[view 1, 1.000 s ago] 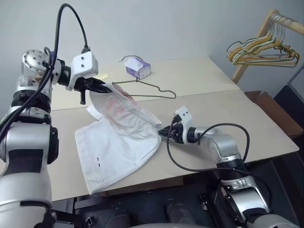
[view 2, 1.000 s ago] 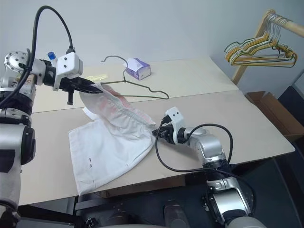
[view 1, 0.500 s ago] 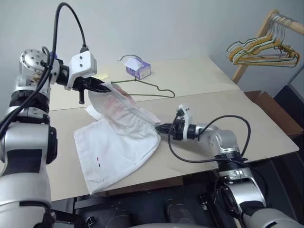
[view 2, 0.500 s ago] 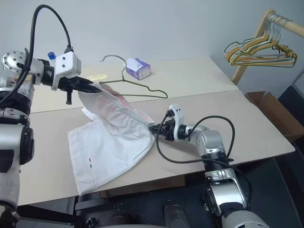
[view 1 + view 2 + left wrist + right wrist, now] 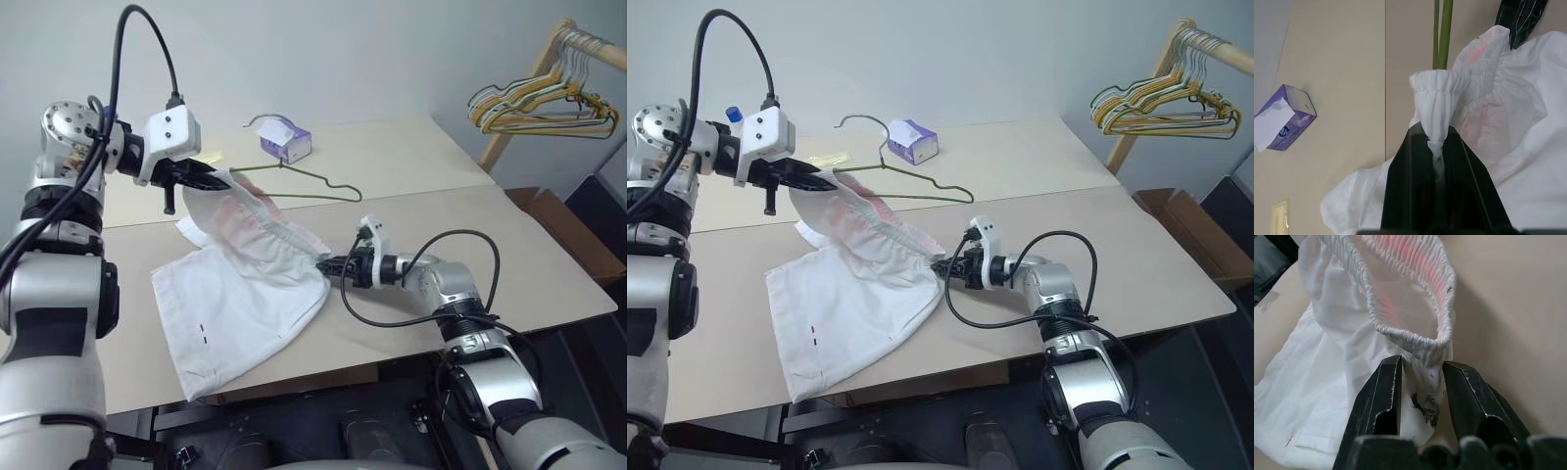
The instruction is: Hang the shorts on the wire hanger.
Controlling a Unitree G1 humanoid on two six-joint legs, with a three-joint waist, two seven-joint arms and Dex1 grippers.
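Shorts stretched between two grippers, with one end of the raised hanger in the waistband

The main risk, judged from how things lie, is a lost grip. The shorts [image 5: 245, 294] are pinched only at two small bunches of waistband, so any further pull apart could slip the elastic out of one pinch and drop the cloth back on the table [image 5: 509, 245]. The hanger [image 5: 304, 181] is held up off the table, one end inside the raised waistband at the left gripper, and dragged cloth could push it out of line. The left gripper [image 5: 217, 178] has its jaws nearly together, clamped on a gathered fold of waistband held above the table. The right gripper [image 5: 331, 262] sits low at the table with its jaws partly apart, the waistband's other end bunched between its fingers [image 5: 1383, 391]. Most of the shorts rest on the table.
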